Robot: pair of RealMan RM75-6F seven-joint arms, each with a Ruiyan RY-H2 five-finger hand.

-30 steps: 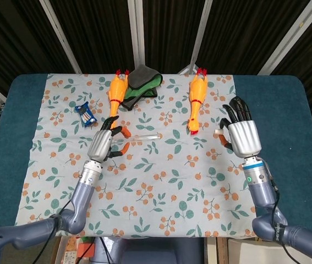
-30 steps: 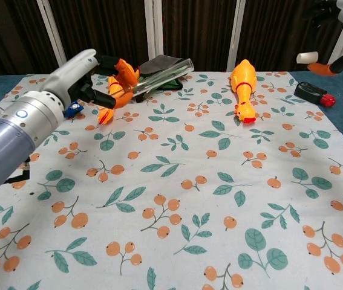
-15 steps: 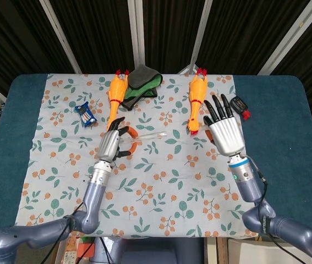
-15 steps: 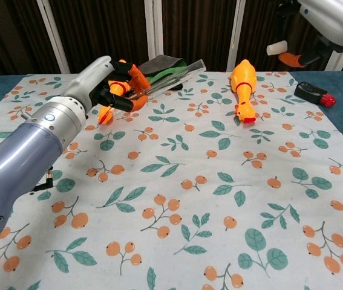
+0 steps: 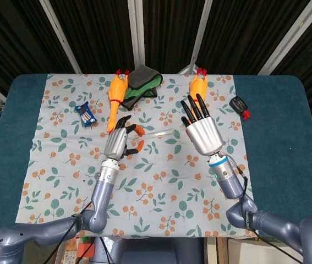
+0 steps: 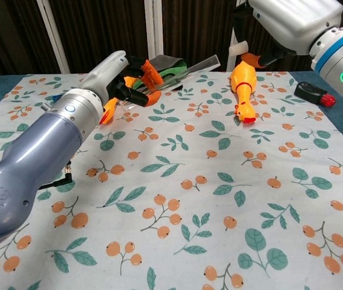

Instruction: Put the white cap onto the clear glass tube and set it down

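Floral cloth (image 5: 161,181), dark curtains behind. Your left hand (image 5: 117,144) pinches the clear glass tube (image 6: 186,66) aloft, open end toward centre. Your right hand (image 5: 202,132) pinches the white cap (image 6: 239,49), just beside that end, not touching. Capping and set-down remain.

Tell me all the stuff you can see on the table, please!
clear glass tube: 1, see-through, held up over the cloth by the left hand
white cap: 1, white, held by the right hand near the tube's open end
rubber chickens: 2, orange, at the far side of the cloth
cloth pouch: 1, dark grey and green, between the chickens
small packet: 1, blue, far left on the cloth
small gadget: 1, black and red, on the blue table at right
tablecloth: 1, white with leaves and berries
left hand: 1, silver, orange fingertips
right hand: 1, silver, black fingers
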